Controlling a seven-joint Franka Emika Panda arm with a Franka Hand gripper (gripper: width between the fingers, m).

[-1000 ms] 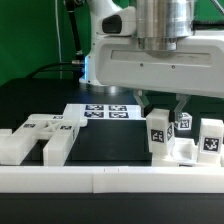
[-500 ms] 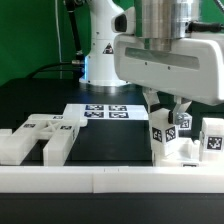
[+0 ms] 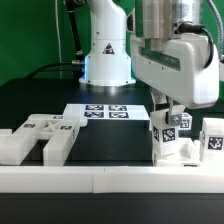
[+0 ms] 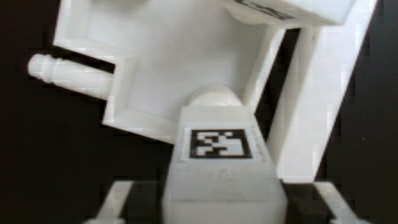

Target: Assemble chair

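One black table (image 3: 40,100), green backdrop (image 3: 25,30), gripped chair part (image 3: 160,135).

Bright, even light is falling from overhead onto the black table (image 3: 35,98), and the white parts (image 3: 40,135) are glaring, their edges washing out. Soft shadows are pooling beneath the arm (image 3: 175,60). Both views are showing coarse and slightly blurred. In the wrist view, the nearest part (image 4: 214,175) is going soft, though its tag (image 4: 217,144) is reading sharply enough.

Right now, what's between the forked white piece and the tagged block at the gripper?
Bare black table, seen in the exterior view; the marker board lies behind that stretch.
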